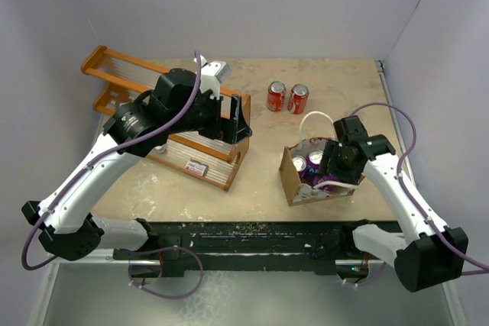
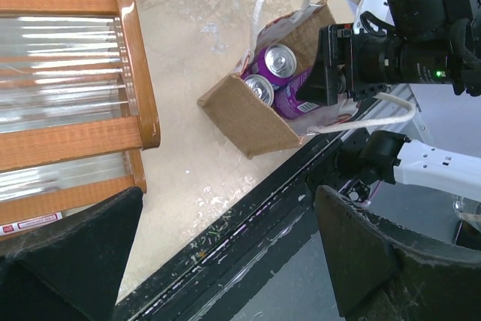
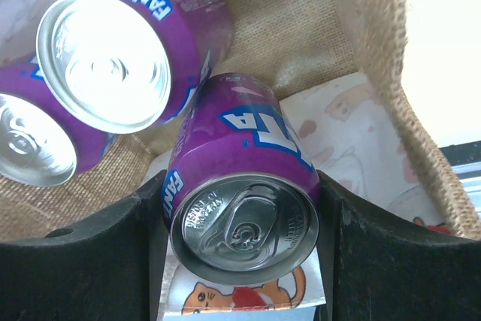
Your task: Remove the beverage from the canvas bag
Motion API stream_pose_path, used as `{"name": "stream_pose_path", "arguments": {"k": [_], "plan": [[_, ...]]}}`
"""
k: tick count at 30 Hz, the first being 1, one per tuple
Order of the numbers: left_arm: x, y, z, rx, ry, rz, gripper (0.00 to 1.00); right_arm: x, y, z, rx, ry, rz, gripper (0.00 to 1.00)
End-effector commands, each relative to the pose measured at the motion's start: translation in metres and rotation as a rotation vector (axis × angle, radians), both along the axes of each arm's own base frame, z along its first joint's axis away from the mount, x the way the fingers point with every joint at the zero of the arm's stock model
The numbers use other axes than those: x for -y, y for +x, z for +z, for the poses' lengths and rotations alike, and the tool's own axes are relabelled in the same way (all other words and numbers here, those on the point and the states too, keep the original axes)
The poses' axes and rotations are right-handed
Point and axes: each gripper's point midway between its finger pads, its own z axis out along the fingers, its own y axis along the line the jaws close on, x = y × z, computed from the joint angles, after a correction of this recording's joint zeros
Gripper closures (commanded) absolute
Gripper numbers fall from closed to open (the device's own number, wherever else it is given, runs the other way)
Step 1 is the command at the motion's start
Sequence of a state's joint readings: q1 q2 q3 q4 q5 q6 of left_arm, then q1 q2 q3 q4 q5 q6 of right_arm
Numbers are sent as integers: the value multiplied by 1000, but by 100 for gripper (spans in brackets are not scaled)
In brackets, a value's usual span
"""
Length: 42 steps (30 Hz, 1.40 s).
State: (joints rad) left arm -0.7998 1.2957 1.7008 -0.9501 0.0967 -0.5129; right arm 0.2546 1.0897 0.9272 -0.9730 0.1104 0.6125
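The canvas bag (image 1: pixel 291 182) stands near the table's front right, brown sides, pale printed panels, white loop handles; it also shows in the left wrist view (image 2: pixel 244 116). My right gripper (image 1: pixel 337 164) reaches into it from above. In the right wrist view its jaws (image 3: pixel 242 223) are shut on a purple Fanta can (image 3: pixel 239 178), one finger on each side, the can tilted against the bag's printed panel (image 3: pixel 353 148). Two more purple cans (image 3: pixel 105 58) (image 3: pixel 30 140) stand inside. My left gripper (image 1: pixel 237 122) is open and empty, over the wooden rack's right end.
A wooden rack (image 1: pixel 200 159) with clear slats fills the left half of the table and shows in the left wrist view (image 2: pixel 75 140). Two red cans (image 1: pixel 276 96) (image 1: pixel 298 99) stand behind the bag. The table's black front edge (image 2: pixel 248 201) runs just in front of the bag.
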Motion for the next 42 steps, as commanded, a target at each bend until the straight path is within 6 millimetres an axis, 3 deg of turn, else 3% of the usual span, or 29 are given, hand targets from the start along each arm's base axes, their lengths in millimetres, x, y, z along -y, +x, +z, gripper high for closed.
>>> {"name": "stream_pose_path", "arguments": {"k": [1,14,25,31,42], "plan": [[-5,0,33,77,-69,21,1,-20,22,32,130,111,-4,100],[-7,-5,23,46,-99,43,1,-19,26,64,191,107,25,100],[-20,2,39,128,-51,67,1,-26,33,88,258,163,4,100],[-24,2,43,158,-38,62,1,-17,27,109,304,142,-26,100],[-18,6,39,157,-35,55,1,-8,35,152,395,101,-28,100]]}}
